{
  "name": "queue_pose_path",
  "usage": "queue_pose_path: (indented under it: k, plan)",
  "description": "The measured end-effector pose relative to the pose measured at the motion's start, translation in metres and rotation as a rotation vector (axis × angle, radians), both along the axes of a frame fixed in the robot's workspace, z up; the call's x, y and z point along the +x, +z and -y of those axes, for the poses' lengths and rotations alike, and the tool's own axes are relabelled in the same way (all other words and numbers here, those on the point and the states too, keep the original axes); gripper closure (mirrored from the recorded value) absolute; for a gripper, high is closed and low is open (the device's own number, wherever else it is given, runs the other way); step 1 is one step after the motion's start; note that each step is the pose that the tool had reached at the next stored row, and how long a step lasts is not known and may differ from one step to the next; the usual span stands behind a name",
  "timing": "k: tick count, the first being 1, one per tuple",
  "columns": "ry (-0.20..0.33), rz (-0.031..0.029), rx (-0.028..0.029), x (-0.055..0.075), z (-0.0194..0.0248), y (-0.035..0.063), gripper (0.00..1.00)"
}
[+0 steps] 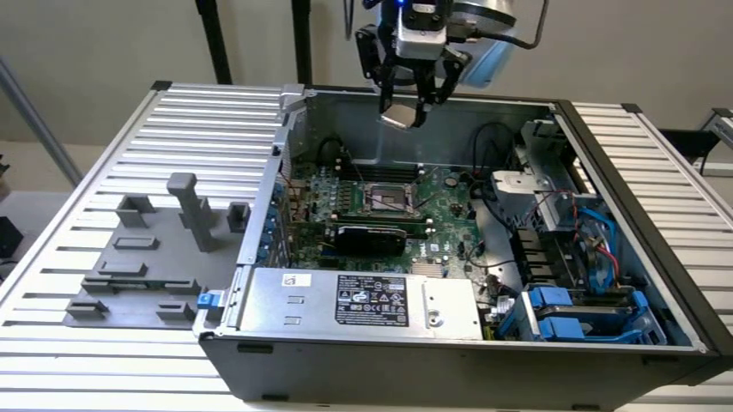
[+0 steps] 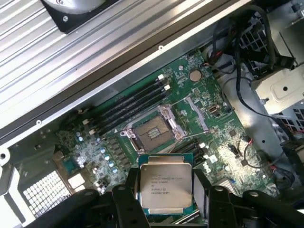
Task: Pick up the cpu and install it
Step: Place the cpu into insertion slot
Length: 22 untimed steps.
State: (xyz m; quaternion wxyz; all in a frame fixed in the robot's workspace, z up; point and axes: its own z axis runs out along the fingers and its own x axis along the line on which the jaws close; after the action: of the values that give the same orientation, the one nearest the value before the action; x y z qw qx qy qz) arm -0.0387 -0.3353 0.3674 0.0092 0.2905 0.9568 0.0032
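Currently the claw (image 1: 409, 101) pinches the cpu (image 2: 165, 187) by two opposite edges, one finger on each side. The silvery printed top is left bare and facing the wrist camera, likely so the underside contacts go untouched and the chip's orientation can be read. In the exterior view the chip hangs tilted in the air over the inside of the open computer case (image 1: 343, 120), well clear of everything inside. The case lies on its side on the slatted counter (image 1: 206, 112), which turns the green motherboard (image 1: 441, 190) upward for access from above. The socket (image 2: 154, 133) sits near the board's middle, its metal frame apparently swung open and its contact bed bare, ready to receive the chip. A grey fixture tray (image 1: 137, 266) rests near the counter's edge on the exterior view's left.
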Motion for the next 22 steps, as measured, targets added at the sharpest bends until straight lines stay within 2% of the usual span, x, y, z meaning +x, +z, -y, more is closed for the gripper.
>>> queue_pose_path:
  k: [22]
  plan:
    - [-0.401,0.0,-0.0001,0.0,0.0,-0.004,0.45]
